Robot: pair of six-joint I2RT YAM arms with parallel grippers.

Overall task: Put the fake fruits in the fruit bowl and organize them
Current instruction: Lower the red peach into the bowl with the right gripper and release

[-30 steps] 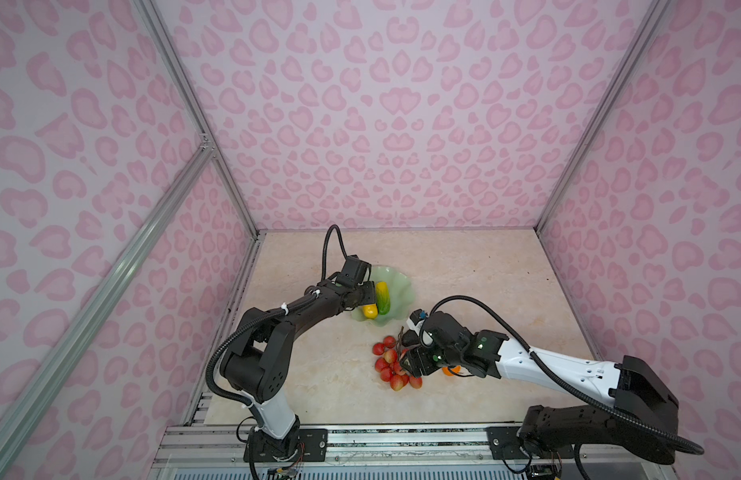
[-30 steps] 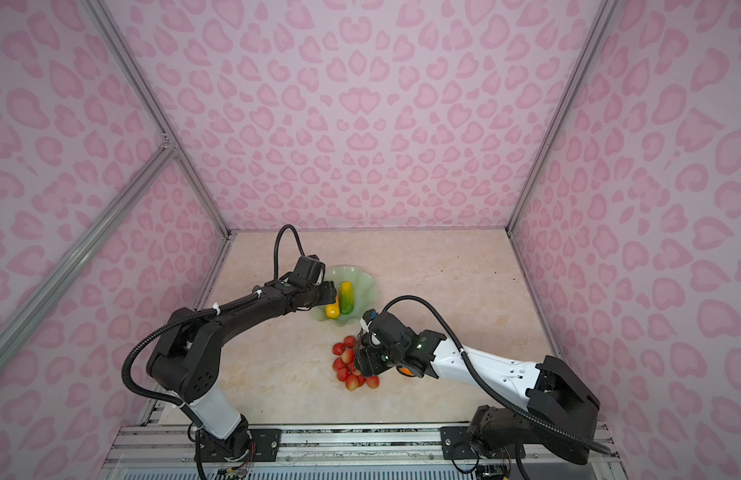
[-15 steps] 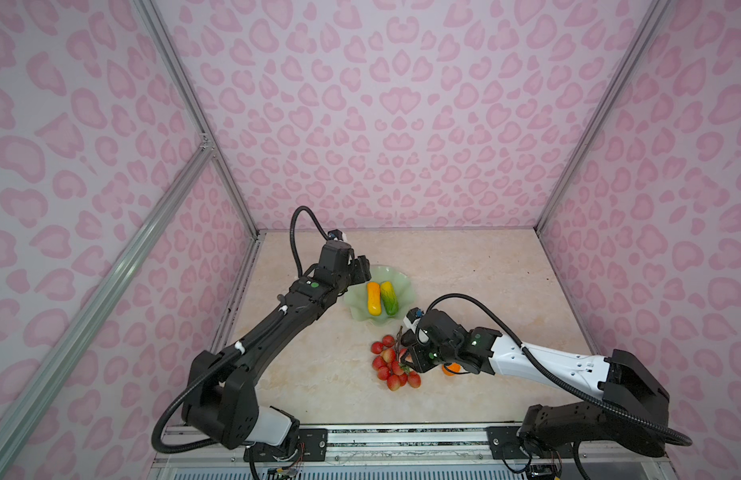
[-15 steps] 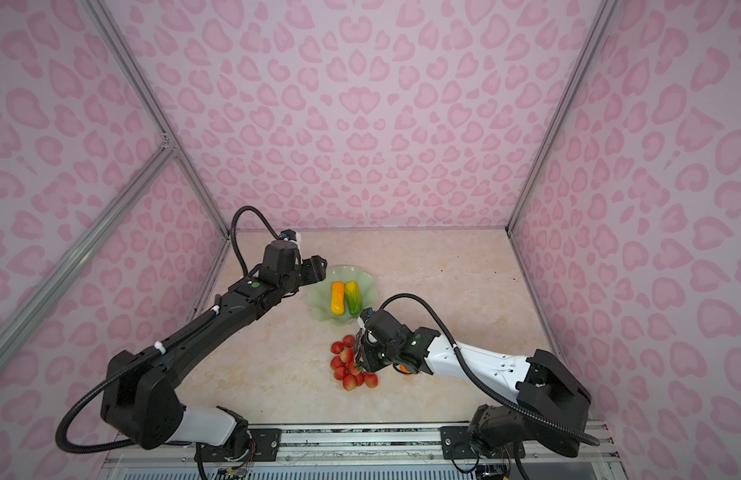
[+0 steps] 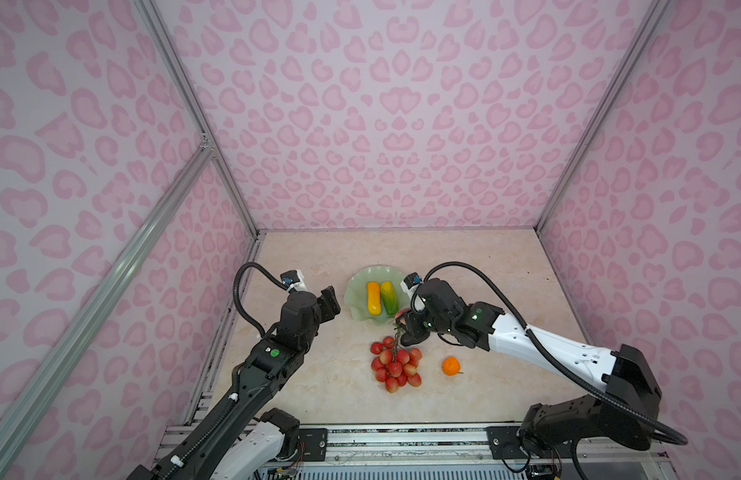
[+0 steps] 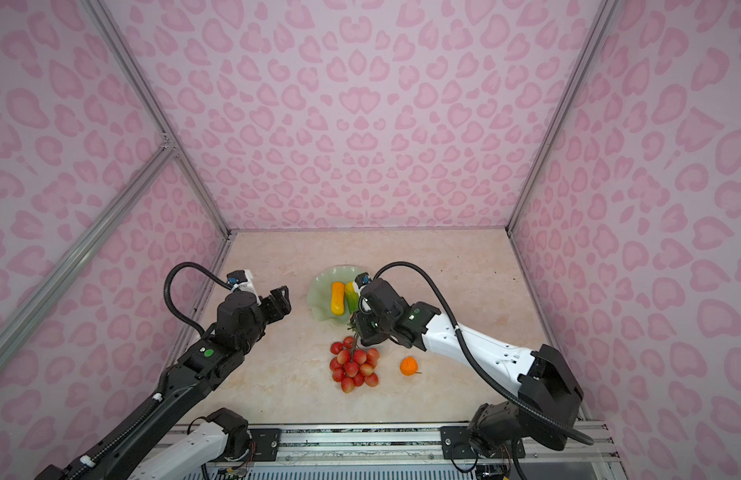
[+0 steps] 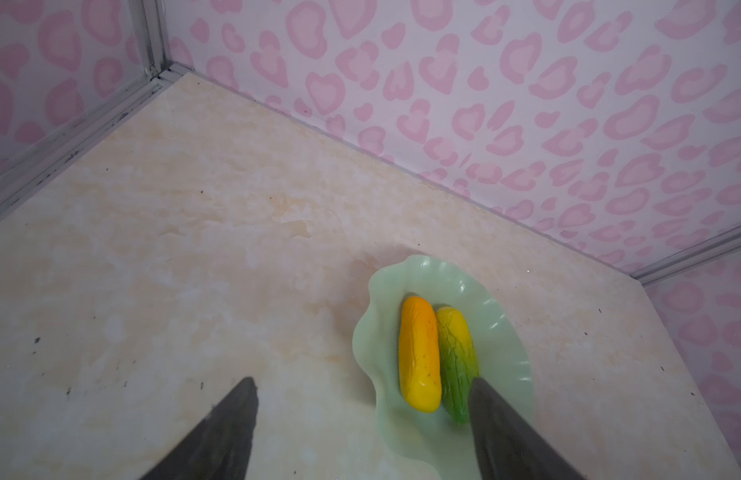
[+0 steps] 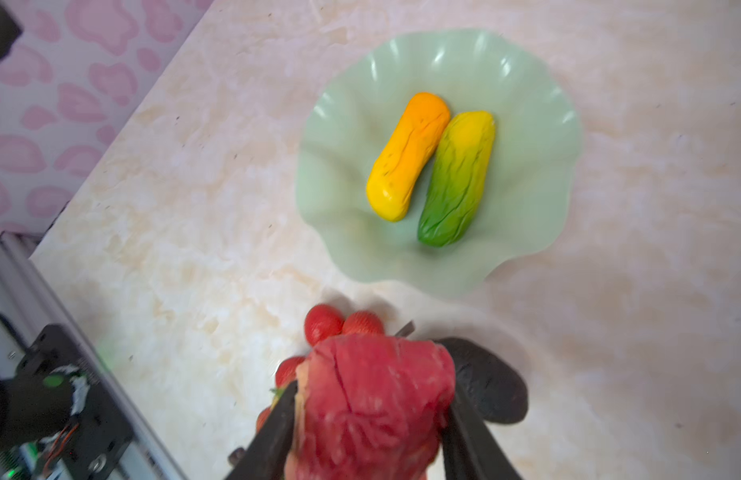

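Pale walls printed with pink heart-like blotches close the space on three sides: a back wall (image 5: 381, 124), a left wall (image 5: 48, 166) and a right wall (image 5: 672, 166). Silver aluminium posts (image 5: 194, 120) run up the two back corners, and a slanting bar (image 5: 102, 282) crosses the left wall. The worktop (image 5: 464, 266) is glossy beige with a marbled pattern, flecked with small dark specks (image 7: 36, 340). A slotted metal rail (image 5: 402, 440) edges its front. The light is soft and even.
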